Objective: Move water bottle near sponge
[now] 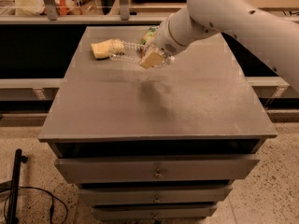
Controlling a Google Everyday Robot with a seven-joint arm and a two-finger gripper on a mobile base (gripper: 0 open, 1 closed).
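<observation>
The water bottle (127,51) is clear and ribbed. It lies sideways in the air, held at its right end by my gripper (150,59), which is shut on it above the back of the table. The bottle's left end reaches the right edge of the pale yellow sponge (103,48), which lies flat at the table's back left. One pale yellow finger (153,59) shows in front of the bottle; the other is hidden behind it. The bottle's cap and label do not show clearly.
A crinkled green snack bag (149,32) lies just behind the gripper, partly hidden by the arm (219,13). The grey table top (159,106) sits on a drawer cabinet (156,171). A shelf rail (70,18) runs behind the table.
</observation>
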